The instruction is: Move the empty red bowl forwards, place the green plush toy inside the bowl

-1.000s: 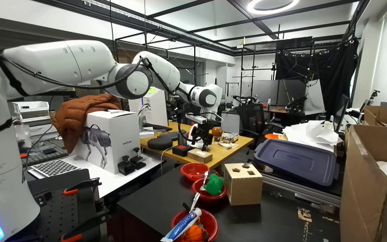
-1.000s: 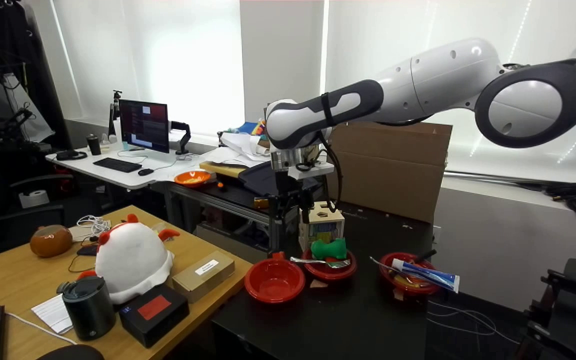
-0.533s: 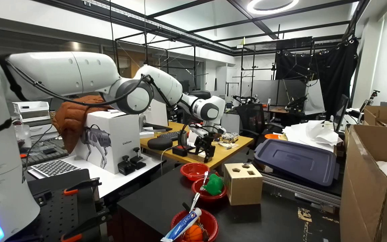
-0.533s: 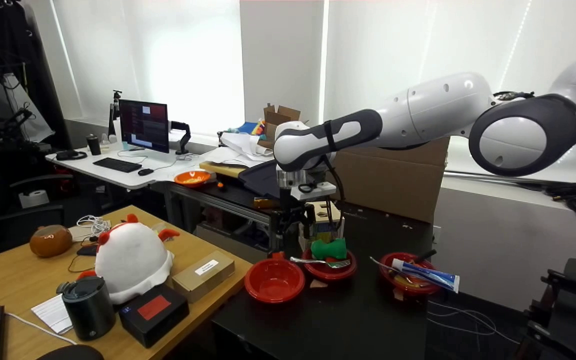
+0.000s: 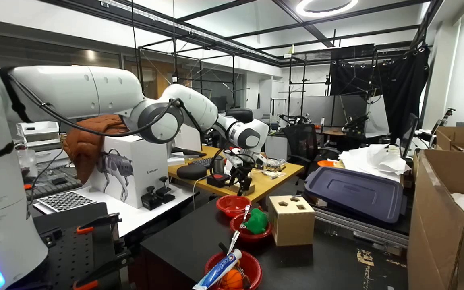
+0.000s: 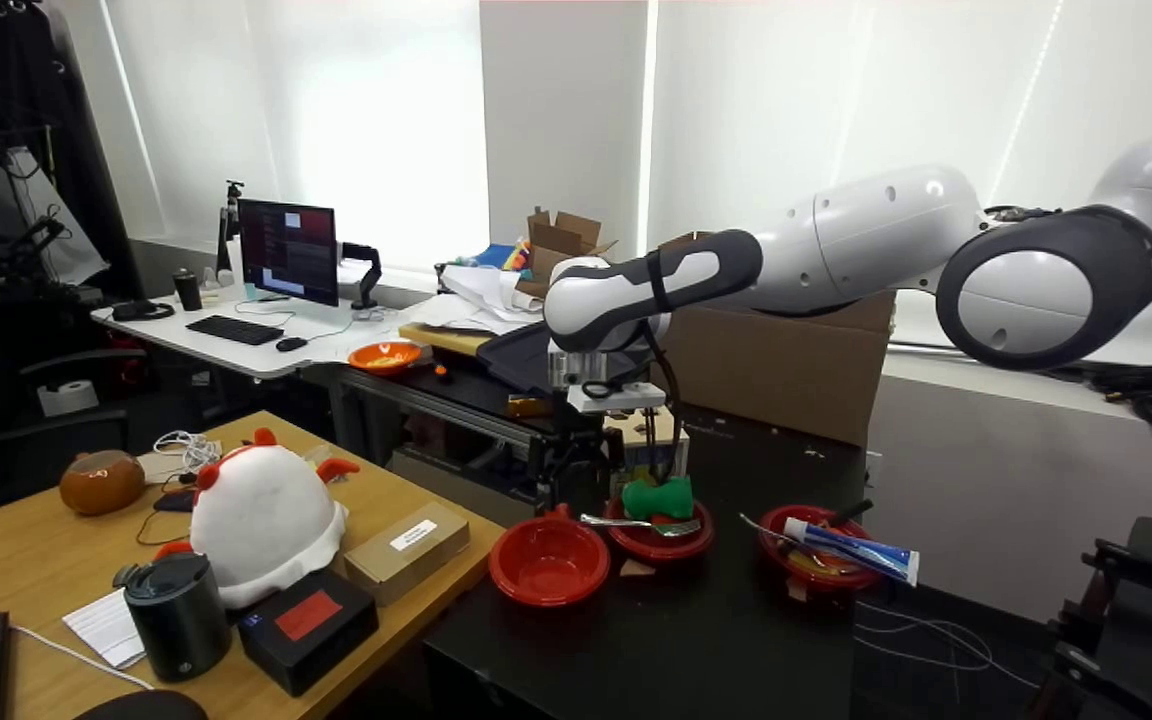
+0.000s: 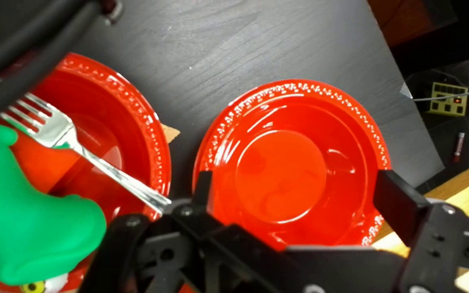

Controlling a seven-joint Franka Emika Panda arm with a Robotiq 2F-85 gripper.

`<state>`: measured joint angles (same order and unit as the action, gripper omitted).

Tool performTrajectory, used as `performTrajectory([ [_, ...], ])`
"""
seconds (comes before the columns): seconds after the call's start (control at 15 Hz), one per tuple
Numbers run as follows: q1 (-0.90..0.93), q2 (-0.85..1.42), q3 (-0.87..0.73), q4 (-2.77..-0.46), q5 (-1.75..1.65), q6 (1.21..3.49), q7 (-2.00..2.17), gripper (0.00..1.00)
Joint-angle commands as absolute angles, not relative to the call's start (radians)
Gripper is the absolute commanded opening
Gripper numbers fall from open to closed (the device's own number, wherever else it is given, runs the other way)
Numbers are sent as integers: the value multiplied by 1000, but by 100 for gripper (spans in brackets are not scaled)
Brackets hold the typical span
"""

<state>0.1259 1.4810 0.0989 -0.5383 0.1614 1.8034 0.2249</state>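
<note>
Gripper (image 7: 297, 189), jaws spread wide, hangs over the black table (image 6: 656, 655), on which a wooden box (image 5: 292, 225) stands upright. Empty red bowl (image 7: 281, 175) rests near the table's edge and, in the wrist view, shows between the parted fingers (contact with its rim unclear from these angles). Second red bowl (image 7: 158, 150), just beside the empty one and next to the box, contains the green plush toy (image 7: 39, 219); a fork (image 7: 97, 161) lies there too, its handle crossing the rim toward the empty red bowl.
</note>
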Motion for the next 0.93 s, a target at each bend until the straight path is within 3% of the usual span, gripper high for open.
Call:
performTrajectory([
  [0.0,115,1481,120,-544,202,1779,284,100],
  [0.87,125,1489,114,-671,204,1878,227,100],
])
